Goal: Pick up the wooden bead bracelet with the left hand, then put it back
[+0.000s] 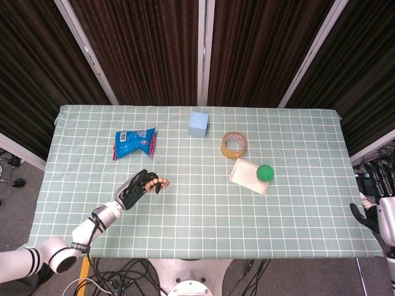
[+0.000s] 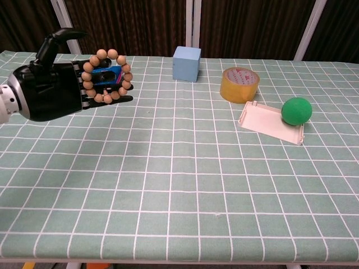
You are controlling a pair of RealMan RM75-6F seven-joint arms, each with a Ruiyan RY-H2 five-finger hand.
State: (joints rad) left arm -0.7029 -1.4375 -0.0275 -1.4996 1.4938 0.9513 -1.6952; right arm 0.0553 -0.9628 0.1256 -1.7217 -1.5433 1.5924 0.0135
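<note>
Wooden bead bracelet (image 2: 106,77) is on my left hand (image 2: 53,89), looped over the outstretched fingers (image 2: 106,92) with the thumb raised above it; from the chest view the ring stands upright, lifted clear of the desk (image 2: 179,168). In the head view the same hand (image 1: 137,189) sits over the left-front part of the desk, bracelet (image 1: 160,182) at the fingertips, only partly visible there. I can't tell how firmly the fingers clamp the beads, but the hand carries it. Right hand (image 1: 378,213) hangs off the right edge of the desk, well apart from everything; fingers apart, holding nothing as far as I can see. On the desk: blue snack packet (image 1: 134,142) behind the left hand, light blue cube (image 1: 198,123) near the back centre, tape roll (image 1: 234,144) to its right, white tray (image 1: 248,176) just in front of the tape, green ball (image 1: 265,172) at the tray's right edge, touching it.
</note>
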